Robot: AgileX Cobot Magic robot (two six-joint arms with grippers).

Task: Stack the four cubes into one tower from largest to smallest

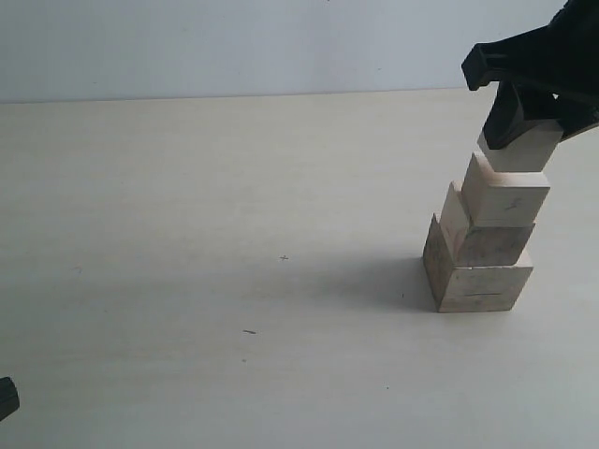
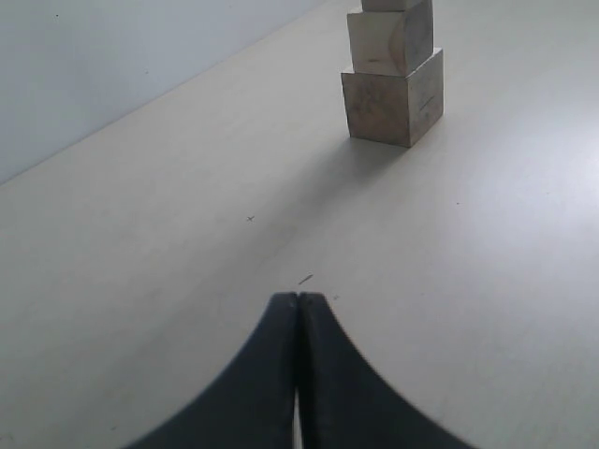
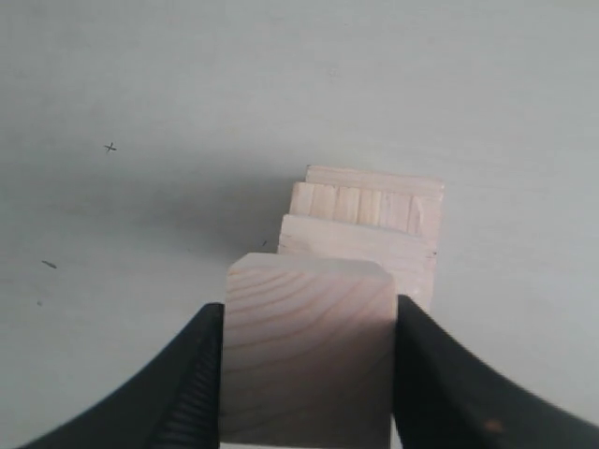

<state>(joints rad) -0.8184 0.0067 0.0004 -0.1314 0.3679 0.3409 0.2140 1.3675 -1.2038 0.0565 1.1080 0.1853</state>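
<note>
Three pale wooden cubes stand as a stepped tower at the right of the table: the largest cube [image 1: 477, 279] at the base, the second cube [image 1: 494, 241] on it, the third cube [image 1: 505, 196] above. My right gripper [image 1: 535, 131] is shut on the smallest cube [image 1: 520, 152], which sits at or just over the third cube's top. From the right wrist, the smallest cube [image 3: 309, 355] fills the space between the fingers, with the tower [image 3: 363, 224] below. My left gripper [image 2: 298, 297] is shut and holds nothing, well above the table far from the tower [image 2: 393, 94].
The pale table [image 1: 234, 234] stretches left of the tower, with a small cross mark [image 1: 284, 257] and a dark speck [image 1: 249, 331]. A light wall [image 1: 234, 42] backs the table. A bit of the left arm [image 1: 6, 398] shows at the front left corner.
</note>
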